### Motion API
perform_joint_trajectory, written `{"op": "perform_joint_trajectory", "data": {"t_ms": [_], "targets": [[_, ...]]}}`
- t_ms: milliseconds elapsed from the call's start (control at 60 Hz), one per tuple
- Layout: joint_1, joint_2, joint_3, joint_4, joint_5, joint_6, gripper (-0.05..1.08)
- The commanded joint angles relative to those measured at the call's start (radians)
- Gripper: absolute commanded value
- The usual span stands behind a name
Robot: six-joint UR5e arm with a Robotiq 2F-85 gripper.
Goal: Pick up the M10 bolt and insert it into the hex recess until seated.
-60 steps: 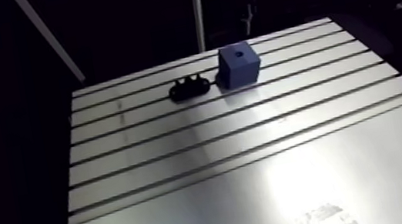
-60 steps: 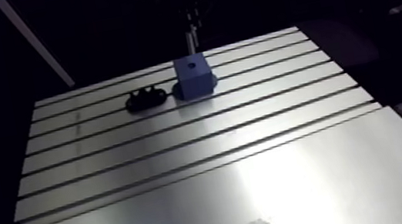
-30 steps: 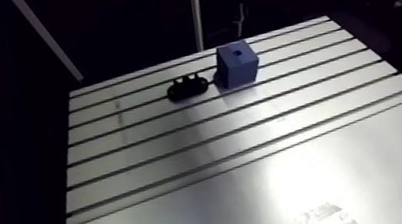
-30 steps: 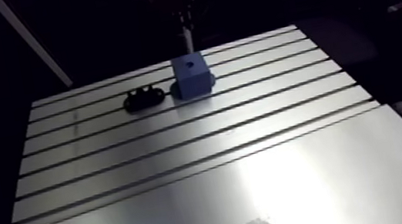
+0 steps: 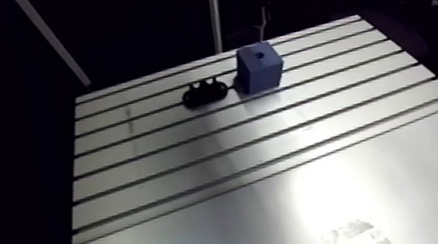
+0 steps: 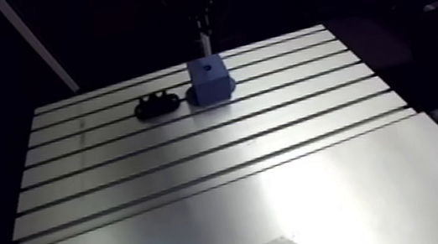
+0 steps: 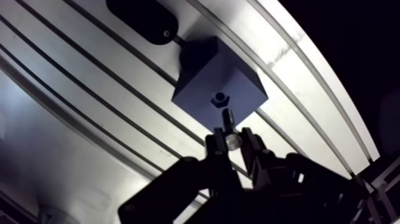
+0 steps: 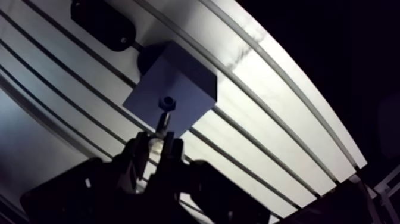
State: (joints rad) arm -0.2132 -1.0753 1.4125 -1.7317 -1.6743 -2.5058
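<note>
A blue block (image 5: 259, 68) stands on the slotted aluminium table (image 5: 238, 163) towards its far side. Its top face carries a small dark hex recess (image 7: 221, 98). In the wrist view my gripper (image 7: 232, 140) is shut on the M10 bolt (image 7: 228, 124), gripping it at the head end between the fingers (image 7: 215, 146). The shank points towards the block, and its tip hovers just short of the recess, slightly to one side of it. I cannot make out the gripper in the arm view.
A black oval holder (image 5: 205, 94) lies on the table next to the block, seen beyond it in the wrist view as the black holder (image 7: 143, 18). The table's far edge runs just behind the block.
The arm view has shifted slightly, so the camera moved. The block and the black holder keep their places on the table.
</note>
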Motion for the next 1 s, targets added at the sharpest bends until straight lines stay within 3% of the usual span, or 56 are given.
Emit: {"op": "perform_joint_trajectory", "data": {"t_ms": [17, 1000], "targets": [[0.001, 0.001, 0.010, -0.004, 0.000, 0.007, 0.90], [0.005, 0.022, 0.030, -0.038, 0.000, 0.012, 0.90]]}}
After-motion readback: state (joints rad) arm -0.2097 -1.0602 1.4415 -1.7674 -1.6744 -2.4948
